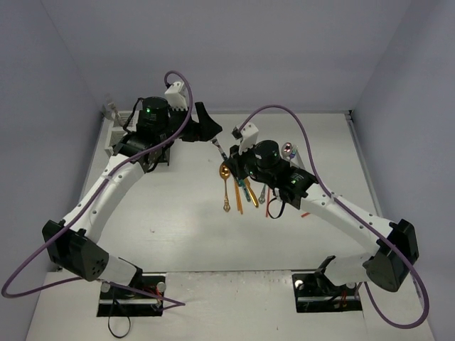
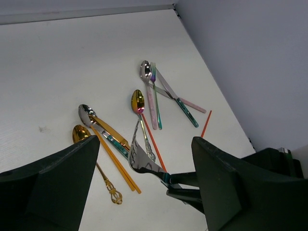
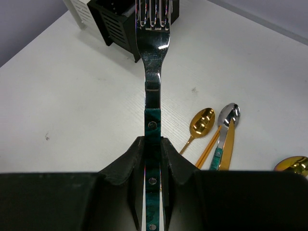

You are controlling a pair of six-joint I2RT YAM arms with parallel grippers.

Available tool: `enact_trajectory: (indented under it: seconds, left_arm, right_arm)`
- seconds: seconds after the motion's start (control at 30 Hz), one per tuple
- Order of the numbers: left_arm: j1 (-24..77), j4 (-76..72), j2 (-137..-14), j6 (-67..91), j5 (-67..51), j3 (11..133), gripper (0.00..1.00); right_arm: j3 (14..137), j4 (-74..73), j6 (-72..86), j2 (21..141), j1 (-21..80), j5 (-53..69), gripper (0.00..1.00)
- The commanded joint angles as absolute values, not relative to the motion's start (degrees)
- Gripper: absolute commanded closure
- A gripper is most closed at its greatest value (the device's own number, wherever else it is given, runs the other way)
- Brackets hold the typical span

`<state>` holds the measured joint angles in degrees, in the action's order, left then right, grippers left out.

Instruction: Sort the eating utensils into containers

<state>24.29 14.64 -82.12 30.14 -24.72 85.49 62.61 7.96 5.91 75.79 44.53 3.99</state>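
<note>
1. Fork (image 3: 153, 48) clamped in right claw (image 3: 153, 144); left claw (image 2: 144, 168) apart.
2. Right wrist view, unlike left, shows two caddies, black caddy (image 3: 118, 26) and white caddy (image 3: 79, 8), ahead of its claw.
3. Four spoons (image 2: 86, 113) lie on counter (image 2: 57, 57) under left claw.

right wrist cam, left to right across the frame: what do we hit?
white caddy → fork clamped in the right gripper → gold spoon → silver spoon → second gold spoon at the right edge

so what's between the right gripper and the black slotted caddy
Only the teal-handled silver fork the right gripper holds; the white table beneath is bare, seen in right wrist view.
</note>
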Motion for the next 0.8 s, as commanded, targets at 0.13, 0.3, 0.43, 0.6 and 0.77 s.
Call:
enact_trajectory:
  seconds: [0.13, 0.3, 0.43, 0.6, 0.77]
  left_arm:
    - [26.47, 10.45, -82.79, 28.56, -23.21, 87.00, 0.49]
    - [27.14, 9.20, -82.16, 27.22, -23.38, 85.95, 0.82]
    - [27.16, 7.23, -81.00, 25.31, -23.03, 84.31, 0.98]
    - [27.06, 5.66, -78.71, 21.45, -21.23, 82.76, 1.00]
    - [25.33, 7.65, -78.60, 18.89, -20.30, 83.79, 1.00]
  right_arm:
    - [63.81, 14.41, 6.34, 72.07, 45.35, 4.84, 1.00]
    - [64.06, 14.66, 6.89, 72.32, 45.35, 5.10, 1.00]
    - [64.13, 14.97, 7.30, 72.77, 45.41, 5.21, 0.99]
    - [64.31, 15.39, 8.08, 73.59, 45.40, 5.35, 0.68]
    - [64.74, 15.32, 8.15, 73.94, 45.15, 3.47, 0.30]
